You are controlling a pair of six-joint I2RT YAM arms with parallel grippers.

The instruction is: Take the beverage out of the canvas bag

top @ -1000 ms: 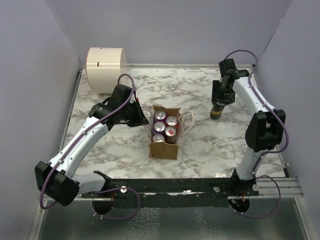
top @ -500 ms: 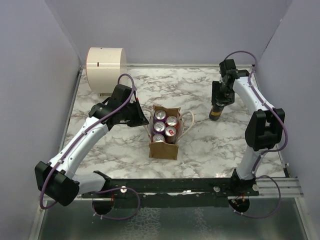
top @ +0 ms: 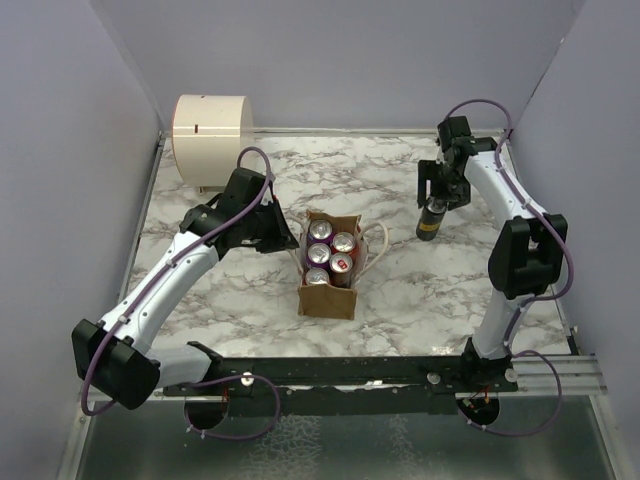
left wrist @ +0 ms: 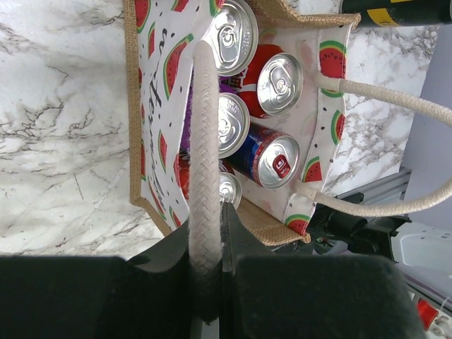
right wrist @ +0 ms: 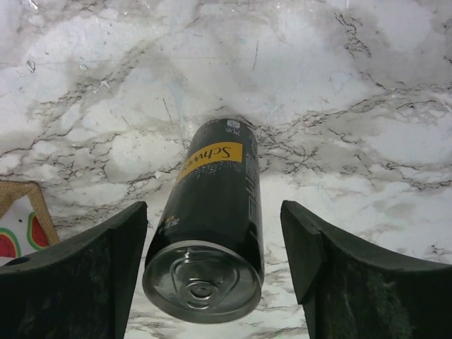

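Top external view shows the black can [top: 428, 222] standing upright on the counter [top: 230, 290] in the upper right of the frame, well apart from the canvas bag [top: 328, 295] at the centre, so one beverage appears to be out. The right gripper [top: 437, 195] hangs just over it. In the right wrist view its fingers are spread on either side of the can with clear gaps, touching nothing. The can is tall and slim, so if either finger drifts sideways as the arm rises, it could clip the rim and send the can rolling across the counter. The left gripper [left wrist: 208, 244] is pressed together on the bag's white handle [left wrist: 205, 127], at the lower middle of the left wrist view. A tug there could tilt the soft bag and spill the remaining cans [left wrist: 279, 159], which sit packed close together. Letting go carelessly could drop the rope handle across their tops and block the next reach.
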